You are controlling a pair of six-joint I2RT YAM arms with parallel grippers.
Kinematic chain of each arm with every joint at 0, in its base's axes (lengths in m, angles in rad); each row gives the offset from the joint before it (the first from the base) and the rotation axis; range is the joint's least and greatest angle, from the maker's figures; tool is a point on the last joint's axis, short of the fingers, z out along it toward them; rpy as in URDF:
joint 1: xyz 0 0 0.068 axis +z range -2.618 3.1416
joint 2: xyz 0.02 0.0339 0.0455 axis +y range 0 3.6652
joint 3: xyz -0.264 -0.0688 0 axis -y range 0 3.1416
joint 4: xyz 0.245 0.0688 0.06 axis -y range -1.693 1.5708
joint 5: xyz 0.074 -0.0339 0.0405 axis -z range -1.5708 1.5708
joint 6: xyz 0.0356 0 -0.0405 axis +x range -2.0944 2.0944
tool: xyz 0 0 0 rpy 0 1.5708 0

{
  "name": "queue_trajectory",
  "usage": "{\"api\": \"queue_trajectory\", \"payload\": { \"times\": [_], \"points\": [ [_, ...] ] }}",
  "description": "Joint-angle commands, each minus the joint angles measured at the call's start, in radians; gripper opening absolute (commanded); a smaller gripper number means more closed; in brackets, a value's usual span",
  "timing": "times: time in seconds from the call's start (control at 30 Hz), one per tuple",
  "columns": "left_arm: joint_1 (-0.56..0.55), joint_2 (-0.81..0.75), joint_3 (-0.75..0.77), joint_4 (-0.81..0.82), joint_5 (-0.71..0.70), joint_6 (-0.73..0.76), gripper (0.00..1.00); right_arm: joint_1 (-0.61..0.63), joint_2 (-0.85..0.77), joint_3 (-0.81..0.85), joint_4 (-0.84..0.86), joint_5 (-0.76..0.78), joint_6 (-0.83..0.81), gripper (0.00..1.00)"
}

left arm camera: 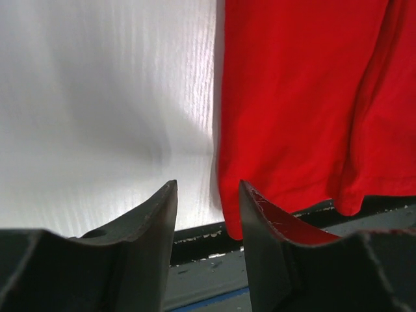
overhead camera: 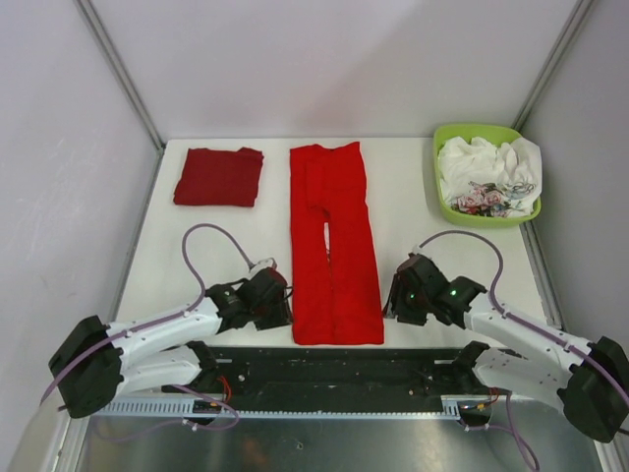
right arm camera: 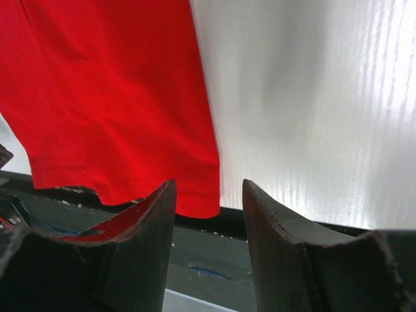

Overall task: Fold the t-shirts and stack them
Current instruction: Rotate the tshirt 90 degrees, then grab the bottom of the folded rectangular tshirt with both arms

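Red trouser (overhead camera: 349,256) corners just ahead of parted left hand (left arm camera: 208,192) and right hand (right arm camera: 209,192), wrist views only.

The left arm (overhead camera: 157,329) lies low, stretched toward 2 o'clock, with the left pincer (overhead camera: 286,303) aimed at 3 o'clock. The right arm (overhead camera: 521,329) mirrors it, with the right pincer (overhead camera: 391,301) aimed at 9 o'clock. Both sets of jaws stand parted (a moderate gap).

The bright red trousers are cut off above and right of the left claw (left arm camera: 208,185), and above and left of the right claw (right arm camera: 208,185). Each claw's finger hides part of their near hem.
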Motion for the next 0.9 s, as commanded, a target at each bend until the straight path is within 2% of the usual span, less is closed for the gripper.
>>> {"api": "queue_trajectory", "payload": {
  "times": [0.0,0.37,0.5,0.87],
  "points": [
    [-0.049,-0.002,0.003,0.016,-0.004,-0.054,0.48,0.083,0.015,-0.018,0.012,0.056,0.097,0.50],
    [-0.136,0.072,0.010,0.018,-0.022,-0.096,0.49,0.212,0.096,-0.074,0.084,0.078,0.184,0.47],
    [-0.151,0.087,0.006,0.019,-0.035,-0.110,0.48,0.246,0.123,-0.091,0.113,0.083,0.212,0.44],
    [-0.174,0.098,-0.025,0.017,-0.054,-0.137,0.43,0.285,0.127,-0.107,0.109,0.108,0.242,0.38]
  ]
}}
